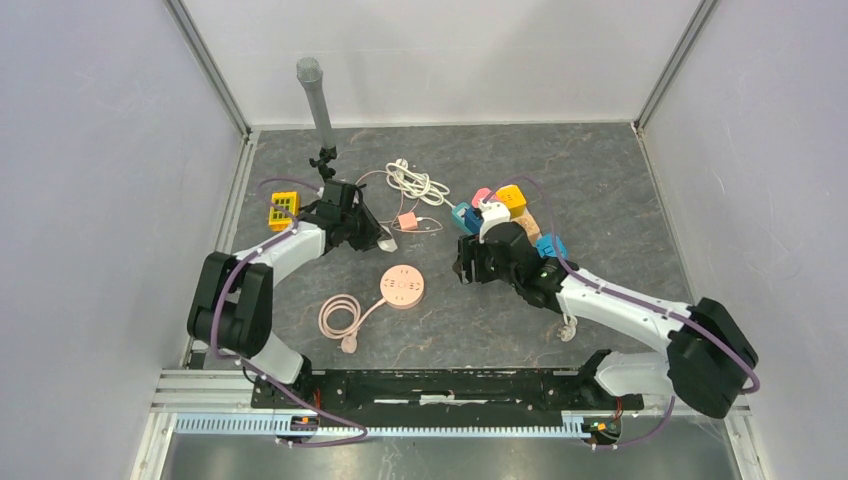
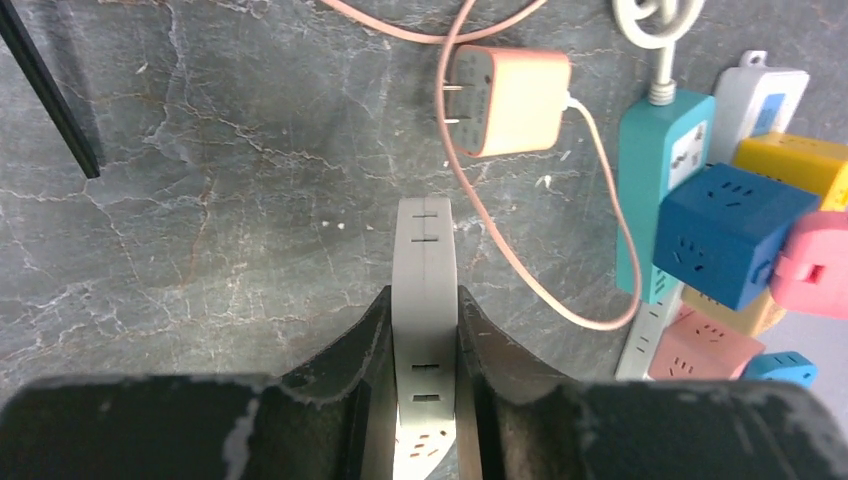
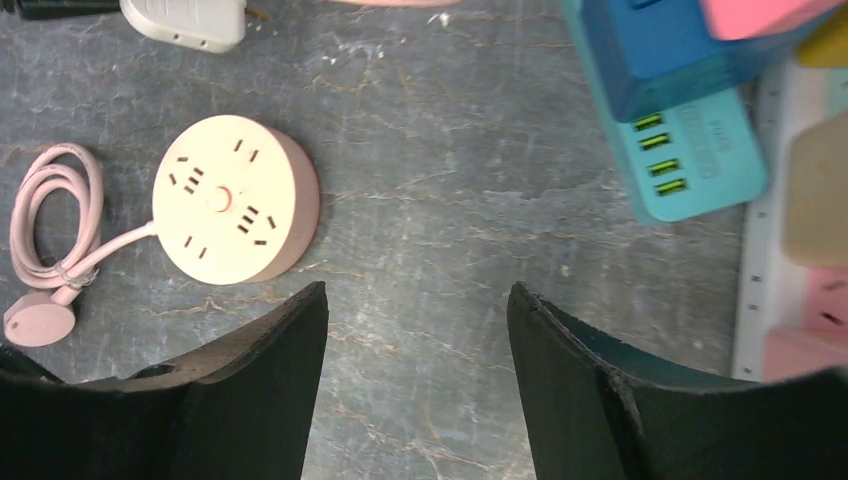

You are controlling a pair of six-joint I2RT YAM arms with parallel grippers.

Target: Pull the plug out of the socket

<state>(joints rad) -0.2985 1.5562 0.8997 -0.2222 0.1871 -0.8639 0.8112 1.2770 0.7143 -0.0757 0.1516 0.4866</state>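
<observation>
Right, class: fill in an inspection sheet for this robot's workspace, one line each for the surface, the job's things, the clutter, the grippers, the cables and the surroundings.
Surface: dark marbled table.
Job's things: white adapter, clamped in the left gripper; teal power strip with a blue cube on it.
Clutter: round pink socket, peach charger with bare prongs, yellow cube, grey tube.
Grippers: left jaws shut on the white adapter; right gripper jaws open, holding nothing.
Cables: pink cable coiled by the round socket; white cable looped at the back.
Surroundings: plain pale walls.
</observation>
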